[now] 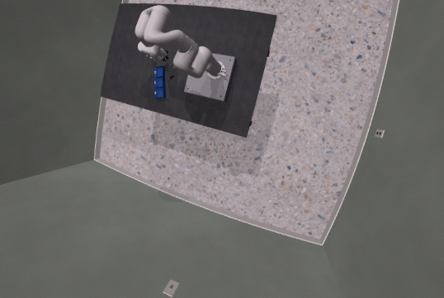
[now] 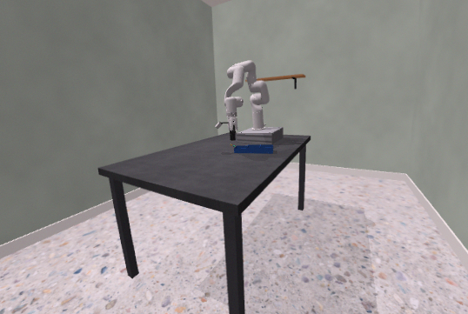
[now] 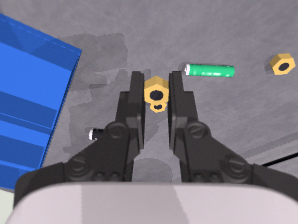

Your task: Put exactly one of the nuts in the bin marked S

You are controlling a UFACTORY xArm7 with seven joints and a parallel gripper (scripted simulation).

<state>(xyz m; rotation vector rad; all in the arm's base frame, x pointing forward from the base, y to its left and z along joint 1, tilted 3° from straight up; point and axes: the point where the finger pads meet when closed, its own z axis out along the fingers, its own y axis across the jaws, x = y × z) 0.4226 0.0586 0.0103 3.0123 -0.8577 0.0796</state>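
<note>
My gripper (image 3: 156, 88) (image 2: 232, 136) is shut on a yellow hex nut (image 3: 156, 93) and holds it above the dark table (image 2: 191, 171) (image 1: 239, 35). A second yellow nut (image 3: 159, 107) lies on the table and shows just under the held one. A third nut (image 3: 283, 64) lies at the far right in the wrist view. The row of blue bins (image 3: 30, 90) (image 1: 159, 83) (image 2: 254, 149) stands to the left of the gripper in the wrist view. I cannot read the bins' marks.
A green cylinder (image 3: 210, 70) lies on the table beyond the right finger. A small dark battery (image 3: 95, 133) lies by the left finger. The arm's grey base plate (image 1: 206, 88) (image 2: 265, 133) stands beside the bins.
</note>
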